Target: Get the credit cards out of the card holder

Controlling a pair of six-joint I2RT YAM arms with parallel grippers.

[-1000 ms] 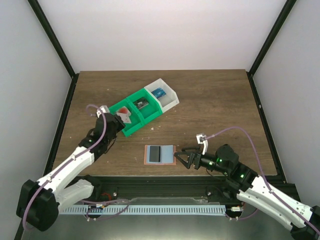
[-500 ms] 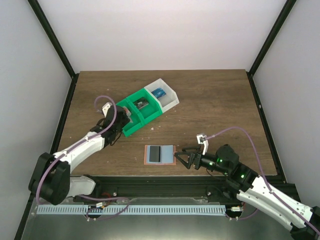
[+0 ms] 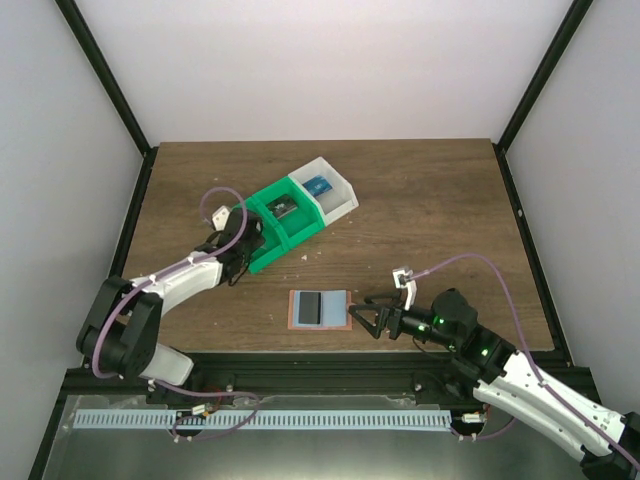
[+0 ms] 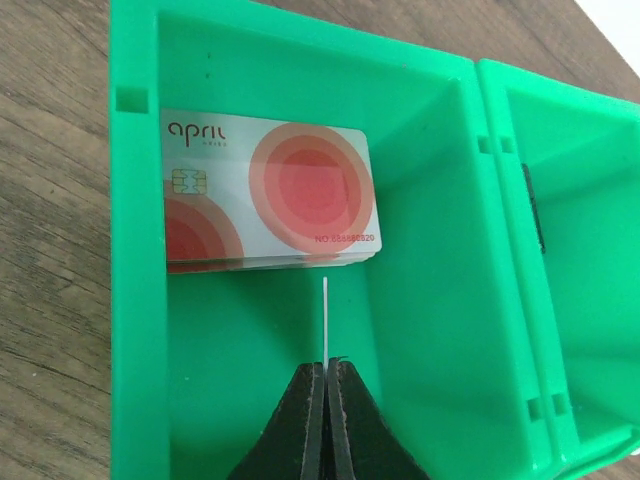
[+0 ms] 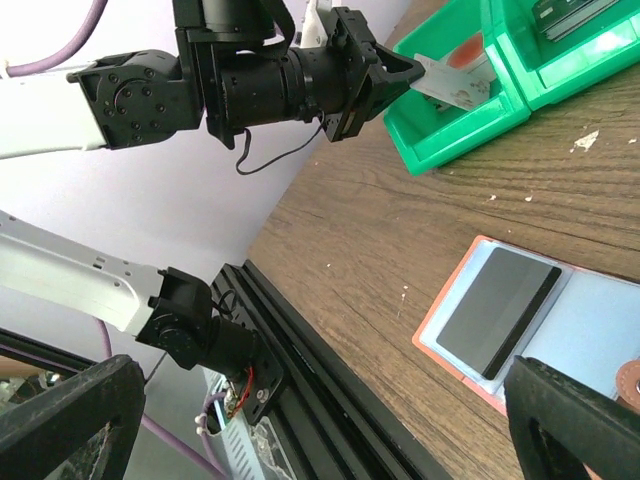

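Observation:
The card holder [image 3: 320, 309] lies open near the table's front edge, its salmon rim around a dark card [image 3: 311, 307] and a pale blue face [image 5: 590, 330]. My right gripper [image 3: 365, 318] stands open just right of it, holding nothing. My left gripper [image 4: 326, 365] is shut on a thin whitish credit card [image 4: 326, 315], seen edge-on, above the left compartment of the green bin [image 4: 420, 300]. A credit card with red circles [image 4: 265, 190] lies flat in that compartment. The right wrist view shows the held card [image 5: 445, 82] over the bin.
The three-compartment bin [image 3: 262, 262] sits diagonally at mid-table; its middle part holds black cards [image 3: 282, 207], its white end part blue cards [image 3: 320, 185]. A black rail [image 3: 320, 365] runs along the near edge. Black frame posts flank the table.
My left arm has reached forward and right with the card, bringing its gripper over the bin's left compartment. The right arm and the card holder have not moved.

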